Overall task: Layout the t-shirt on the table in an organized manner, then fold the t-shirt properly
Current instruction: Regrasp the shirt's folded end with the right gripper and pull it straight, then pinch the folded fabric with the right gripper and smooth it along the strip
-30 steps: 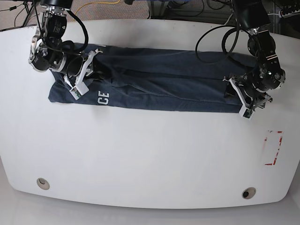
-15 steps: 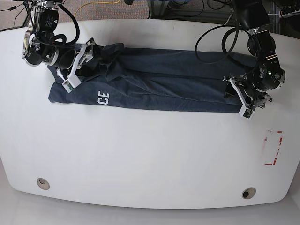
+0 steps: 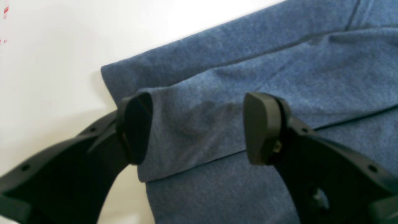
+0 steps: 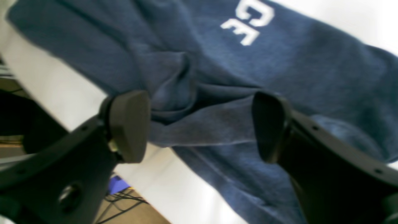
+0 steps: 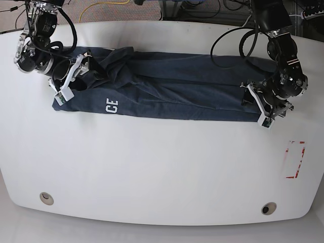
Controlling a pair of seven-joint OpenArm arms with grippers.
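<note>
The t-shirt (image 5: 162, 91) is seen as a long dark-blue band across the upper half of the base view, folded lengthwise, with white lettering (image 5: 112, 106) near its left end. In the left wrist view the left gripper (image 3: 197, 129) is shown with its jaws spread wide over the stepped layers at the cloth's end; nothing is pinched between them, though whether the tips rest on the fabric cannot be told. In the right wrist view the right gripper (image 4: 202, 124) is likewise held wide apart above a bunched ridge of fabric (image 4: 180, 84), with nothing gripped.

The chief risk is judged to lie at that bunched end, at the upper left of the base view: if the next fold were made without the rumple being smoothed, the crease would be trapped inside and a lopsided packet produced. At the other end, only the top layer might be caught by a shallow pinch, so that the stacked layers would be peeled apart rather than carried together. The far edge of the band lies near the back rim of the table, and cloth dragged that way could be pulled over it.

The table (image 5: 162, 167) is a glossy white top with rounded corners; two metal grommets (image 5: 46, 198) are set near its lower edge and a red-outlined rectangle (image 5: 294, 159) is marked at the right. Beyond the back rim, cables and a brownish floor are glimpsed
</note>
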